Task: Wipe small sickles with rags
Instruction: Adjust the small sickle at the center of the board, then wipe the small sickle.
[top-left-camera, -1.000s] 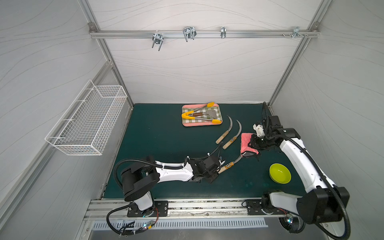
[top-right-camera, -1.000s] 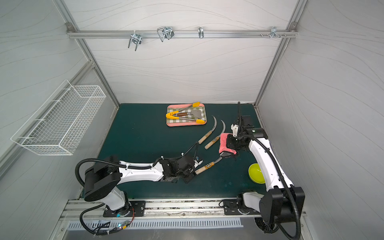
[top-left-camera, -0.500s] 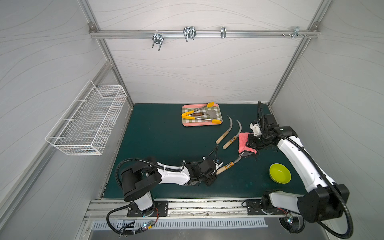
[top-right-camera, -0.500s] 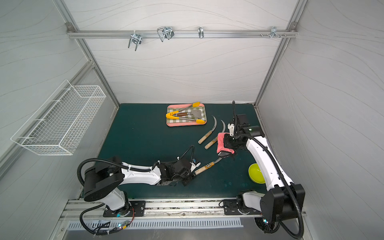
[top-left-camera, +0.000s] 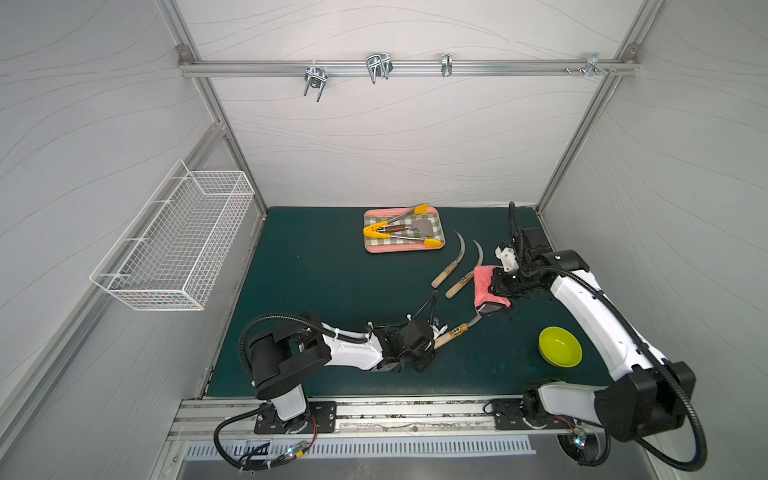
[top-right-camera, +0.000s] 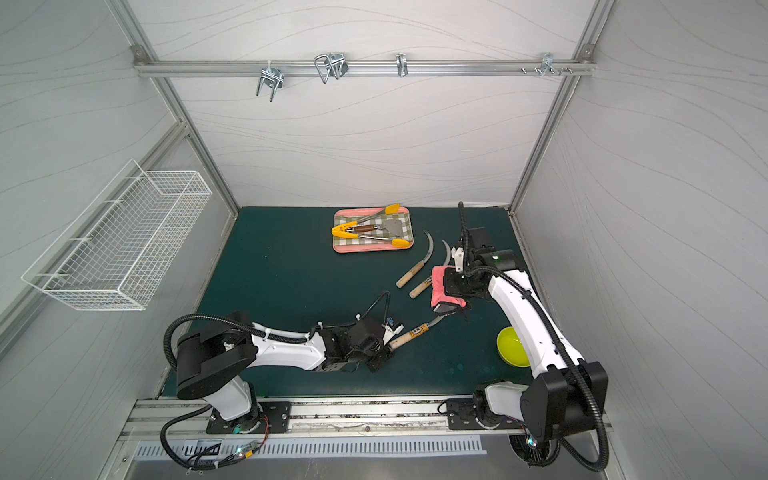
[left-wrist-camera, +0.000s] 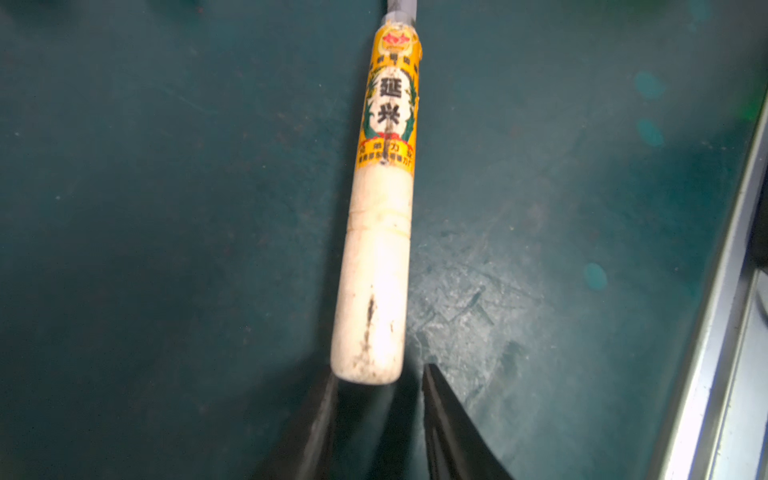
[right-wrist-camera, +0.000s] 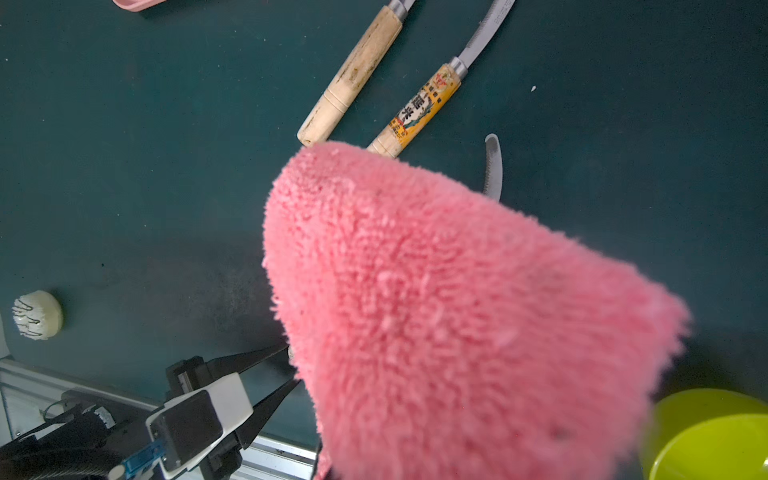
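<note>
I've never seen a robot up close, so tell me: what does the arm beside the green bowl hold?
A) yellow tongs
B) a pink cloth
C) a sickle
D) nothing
B: the right gripper is shut on the pink cloth, which hangs from it.

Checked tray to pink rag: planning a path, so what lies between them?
A plain-handled sickle and a labelled sickle lie side by side between the checked tray and the pink rag; both top views show them.

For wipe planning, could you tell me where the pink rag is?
In both top views the right gripper holds the pink rag, right of the two sickles by the tray.
</note>
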